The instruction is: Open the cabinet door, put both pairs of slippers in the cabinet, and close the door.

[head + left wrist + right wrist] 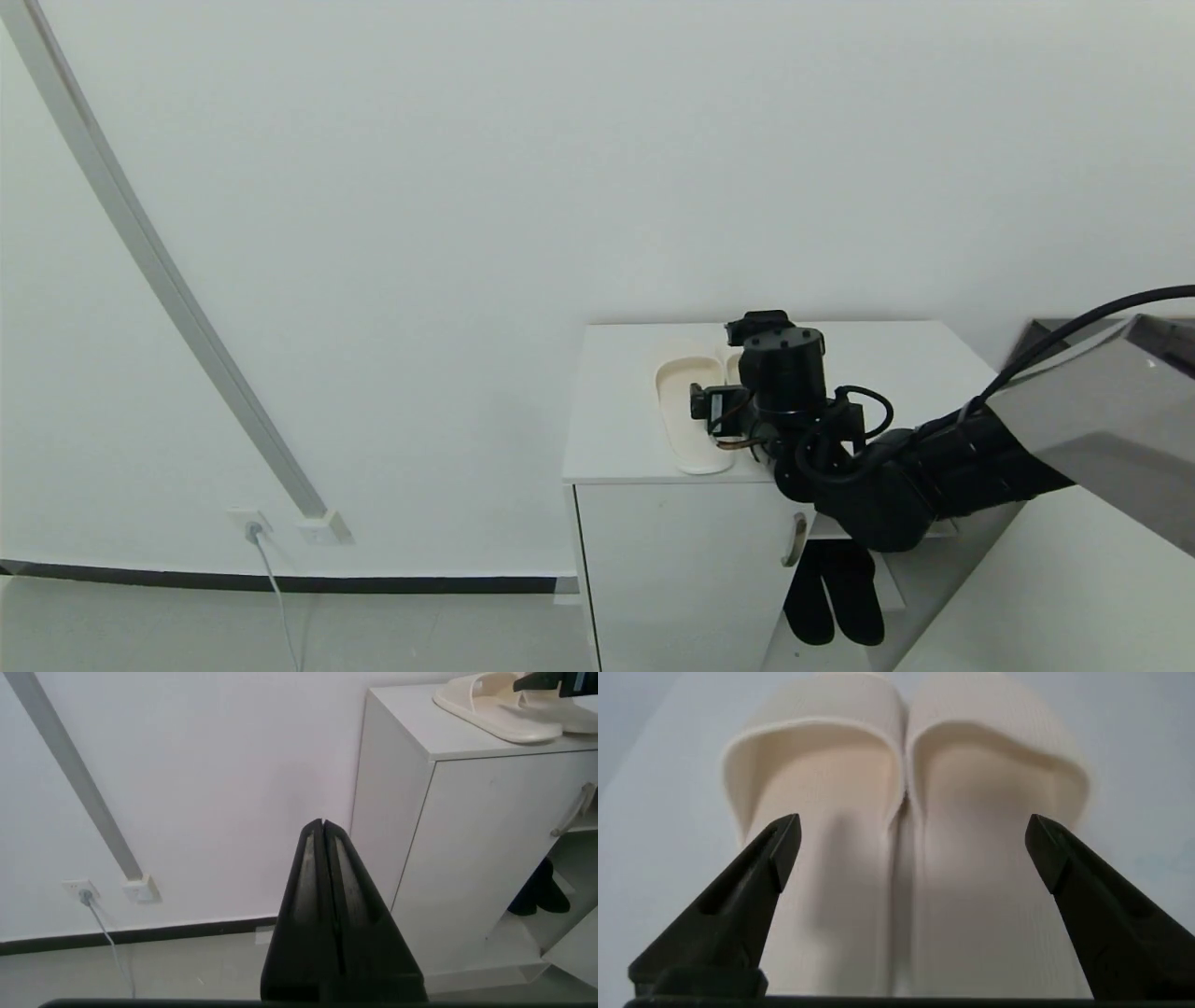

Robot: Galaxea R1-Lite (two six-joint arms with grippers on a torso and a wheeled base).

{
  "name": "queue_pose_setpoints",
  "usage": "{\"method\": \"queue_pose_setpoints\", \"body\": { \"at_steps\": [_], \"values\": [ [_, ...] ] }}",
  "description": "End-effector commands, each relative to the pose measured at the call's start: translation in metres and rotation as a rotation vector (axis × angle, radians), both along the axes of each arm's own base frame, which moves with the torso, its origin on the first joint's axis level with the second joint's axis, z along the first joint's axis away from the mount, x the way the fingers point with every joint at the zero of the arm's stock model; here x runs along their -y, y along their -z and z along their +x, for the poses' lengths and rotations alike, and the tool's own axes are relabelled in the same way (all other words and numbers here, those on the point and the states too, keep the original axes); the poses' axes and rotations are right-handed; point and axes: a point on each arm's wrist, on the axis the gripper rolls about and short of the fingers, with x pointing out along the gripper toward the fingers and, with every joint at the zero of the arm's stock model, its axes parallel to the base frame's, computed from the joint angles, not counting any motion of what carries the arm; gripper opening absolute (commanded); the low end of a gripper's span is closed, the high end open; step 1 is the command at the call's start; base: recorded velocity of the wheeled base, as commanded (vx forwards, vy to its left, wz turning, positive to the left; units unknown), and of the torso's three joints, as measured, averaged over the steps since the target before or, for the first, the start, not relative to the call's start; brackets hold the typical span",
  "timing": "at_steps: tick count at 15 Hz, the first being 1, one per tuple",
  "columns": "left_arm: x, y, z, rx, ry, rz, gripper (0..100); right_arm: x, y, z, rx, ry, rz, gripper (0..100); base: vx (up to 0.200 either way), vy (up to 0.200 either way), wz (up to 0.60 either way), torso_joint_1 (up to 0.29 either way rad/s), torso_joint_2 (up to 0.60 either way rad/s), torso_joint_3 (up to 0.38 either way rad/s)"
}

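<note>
Cream slippers (906, 887) lie paired on the cabinet (681, 560) top, directly under the right claw (912, 826), its jaws spread wide and empty; black slippers (836, 597) sit inside, below it. Left claw (324, 831) hangs pressed closed, empty.

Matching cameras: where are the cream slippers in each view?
Head view: cream slippers on the cabinet top, near its front edge.
Left wrist view: on that top, above the door.
Right wrist view: framed by the open right end effector.
Shared landmark: the cabinet top.
</note>
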Motion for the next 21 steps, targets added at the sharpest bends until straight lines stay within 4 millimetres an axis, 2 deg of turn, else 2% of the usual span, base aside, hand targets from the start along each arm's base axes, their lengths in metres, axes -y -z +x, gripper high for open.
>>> {"method": "queue_pose_setpoints", "body": {
  "at_steps": [1, 7, 10, 13, 14, 18, 21],
  "values": [
    [0.000, 0.000, 0.000, -0.001, 0.000, 0.000, 0, -0.002, 0.016, 0.017, -0.011, 0.018, -0.011, 100, 0.000, 0.000, 0.00, 0.000, 0.00, 0.000],
    [0.000, 0.000, 0.000, -0.001, 0.000, 0.000, 0, -0.002, 0.028, 0.045, -0.005, -0.004, 0.009, 100, 0.000, 0.000, 0.00, 0.000, 0.00, 0.000],
    [0.000, 0.000, 0.000, -0.001, 0.000, 0.000, 0, -0.005, 0.026, 0.058, 0.027, 0.006, 0.021, 100, 0.000, 0.000, 0.00, 0.000, 0.00, 0.000],
    [0.000, 0.000, 0.000, -0.001, 0.000, -0.002, 0, -0.005, 0.028, 0.061, 0.029, 0.008, 0.017, 100, 0.000, 0.000, 0.00, 0.000, 0.00, 0.000],
    [0.000, 0.000, 0.000, -0.001, 0.000, 0.000, 0, -0.005, 0.030, 0.062, 0.028, 0.011, 0.016, 0, 0.000, 0.000, 0.00, 0.000, 0.00, 0.000],
    [0.000, 0.000, 0.000, -0.001, 0.000, 0.000, 0, -0.006, 0.029, 0.061, 0.038, 0.010, 0.023, 0, 0.000, 0.000, 0.00, 0.000, 0.00, 0.000],
    [0.000, 0.000, 0.000, -0.001, 0.000, 0.000, 0, -0.005, 0.016, 0.052, 0.051, 0.002, 0.031, 0, 0.000, 0.000, 0.00, 0.000, 0.00, 0.000]
  ]
}}
